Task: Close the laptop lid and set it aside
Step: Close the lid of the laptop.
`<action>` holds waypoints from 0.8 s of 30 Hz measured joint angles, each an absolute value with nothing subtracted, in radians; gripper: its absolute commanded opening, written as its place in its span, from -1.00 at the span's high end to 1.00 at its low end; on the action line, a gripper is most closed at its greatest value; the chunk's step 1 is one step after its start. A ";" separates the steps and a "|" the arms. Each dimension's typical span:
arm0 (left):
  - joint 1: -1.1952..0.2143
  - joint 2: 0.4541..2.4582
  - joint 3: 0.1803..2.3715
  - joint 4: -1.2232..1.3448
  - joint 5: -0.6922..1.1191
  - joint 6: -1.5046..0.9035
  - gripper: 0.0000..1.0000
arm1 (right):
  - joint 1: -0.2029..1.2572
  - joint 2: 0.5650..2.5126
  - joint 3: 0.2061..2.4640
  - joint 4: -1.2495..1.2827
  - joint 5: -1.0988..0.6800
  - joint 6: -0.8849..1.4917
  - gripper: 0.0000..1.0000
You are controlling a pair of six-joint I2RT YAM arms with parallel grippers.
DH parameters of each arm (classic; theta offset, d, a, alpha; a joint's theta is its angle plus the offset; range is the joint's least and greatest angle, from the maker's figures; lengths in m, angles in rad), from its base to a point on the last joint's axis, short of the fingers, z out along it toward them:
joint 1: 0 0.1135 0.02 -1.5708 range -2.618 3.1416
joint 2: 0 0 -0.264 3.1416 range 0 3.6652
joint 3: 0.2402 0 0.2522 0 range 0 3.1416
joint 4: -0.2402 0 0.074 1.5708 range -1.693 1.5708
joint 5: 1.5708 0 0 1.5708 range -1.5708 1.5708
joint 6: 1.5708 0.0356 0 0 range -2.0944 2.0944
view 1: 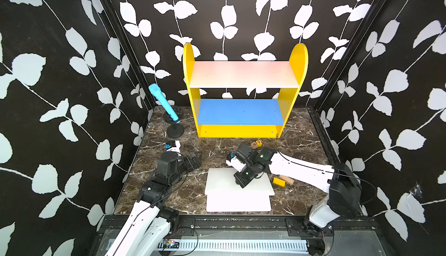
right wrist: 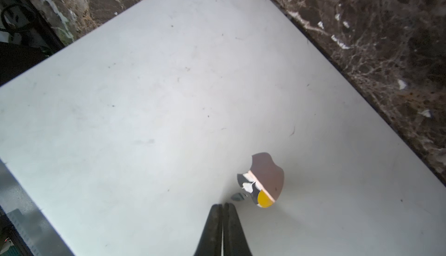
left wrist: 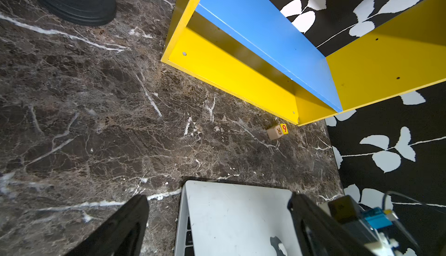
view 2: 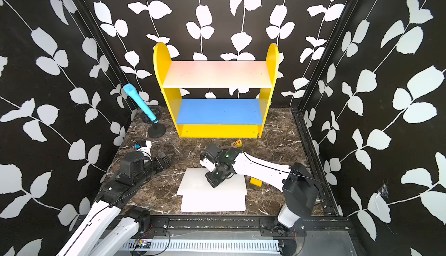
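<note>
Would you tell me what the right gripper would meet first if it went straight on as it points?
Probably the laptop lid, just beside its apple logo; the right gripper, shut, points at it from close by, contact unclear.

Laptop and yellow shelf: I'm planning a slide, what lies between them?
Two small cubes near the shelf, on otherwise bare marble; the left wrist view shows them beyond the laptop lid.

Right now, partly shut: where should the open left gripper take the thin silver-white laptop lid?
Probably the near free edge of the silver-white laptop lid, from the robot's side: it stands raised above the pale base, leaving finger room. The far edge is the hinge, and the shut right gripper occupies the middle.
</note>
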State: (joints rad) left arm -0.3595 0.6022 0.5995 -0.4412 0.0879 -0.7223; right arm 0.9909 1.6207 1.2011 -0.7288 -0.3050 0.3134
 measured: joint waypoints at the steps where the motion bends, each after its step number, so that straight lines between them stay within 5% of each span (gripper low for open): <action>1: -0.360 0.603 0.598 -0.441 0.088 -0.722 -0.89 | 0.991 1.627 1.198 -0.727 -0.308 0.313 0.84; 24: -0.360 0.620 0.573 -0.426 0.088 -0.722 -0.90 | 0.995 1.782 1.185 -0.681 -0.337 0.310 0.83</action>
